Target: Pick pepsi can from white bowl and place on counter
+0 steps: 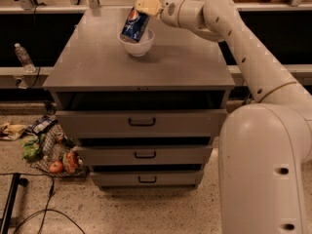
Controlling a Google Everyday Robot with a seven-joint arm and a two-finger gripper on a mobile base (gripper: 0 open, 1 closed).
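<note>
The pepsi can [135,25] is dark blue with a red-white-blue logo. It hangs tilted, with its lower end just inside the rim of the white bowl [139,44]. My gripper [144,8] is shut on the can's upper end, reaching in from the right above the bowl. The bowl stands at the back middle of the grey counter [146,67]. My white arm [243,38] stretches over the counter's right rear corner.
Three black-handled drawers [141,123] sit below the counter, the top one slightly open. A clear plastic bottle [23,57] stands on a ledge at the left. A wire basket of groceries [53,152] and cables [34,199] lie on the floor at the left.
</note>
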